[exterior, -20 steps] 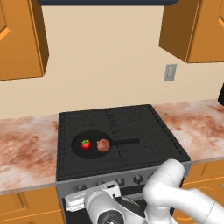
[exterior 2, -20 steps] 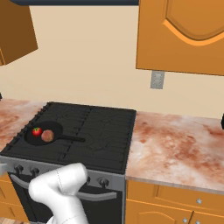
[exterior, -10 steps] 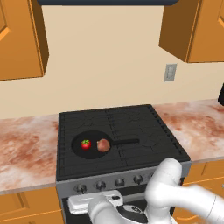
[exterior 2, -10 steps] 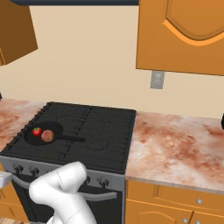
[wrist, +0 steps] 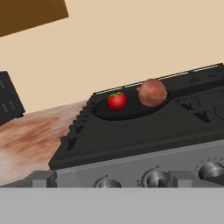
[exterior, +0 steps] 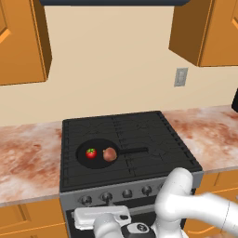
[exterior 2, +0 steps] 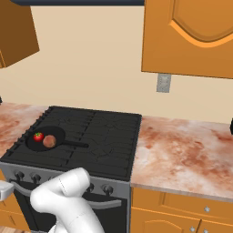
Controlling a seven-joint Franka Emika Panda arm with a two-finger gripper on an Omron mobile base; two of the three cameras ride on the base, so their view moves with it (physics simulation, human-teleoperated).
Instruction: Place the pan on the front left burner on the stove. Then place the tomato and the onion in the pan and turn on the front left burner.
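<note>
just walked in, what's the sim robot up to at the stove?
The pan sits on the front left burner of the stove, with the tomato and the onion side by side inside it. The arm is low in front of the stove, its hand camera level with the knobs on the grey front panel. It looks set to turn on the burner. The fingers' state cannot be told.

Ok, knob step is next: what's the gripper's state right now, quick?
Gripper: low in front of the stove's knobs; open or shut cannot be told.
</note>
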